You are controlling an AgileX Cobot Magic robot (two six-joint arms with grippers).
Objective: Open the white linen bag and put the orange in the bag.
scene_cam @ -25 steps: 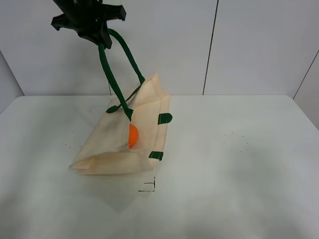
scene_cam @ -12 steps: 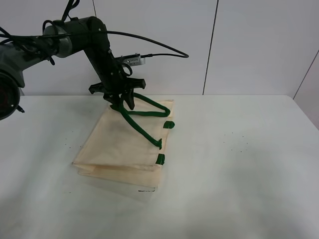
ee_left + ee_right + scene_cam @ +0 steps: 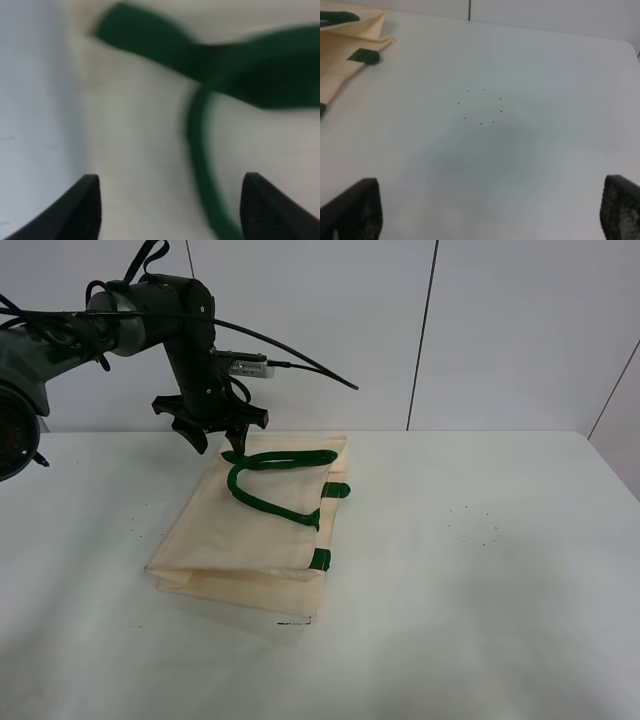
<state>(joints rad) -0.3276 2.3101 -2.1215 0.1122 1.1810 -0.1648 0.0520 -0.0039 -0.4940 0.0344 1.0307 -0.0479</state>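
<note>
While my left gripper (image 3: 212, 440) hangs spread and empty just above the white linen bag (image 3: 240, 530), lying flat on the table (image 3: 480, 570), the orange is out of sight, presumably inside; risk: a snagged green handle (image 3: 275, 462) tips it out.

White table (image 3: 480, 570) — white linen bag (image 3: 235, 530) flat on it

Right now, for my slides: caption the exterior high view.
Open left gripper hovers over handles of flat white linen bag.
</note>
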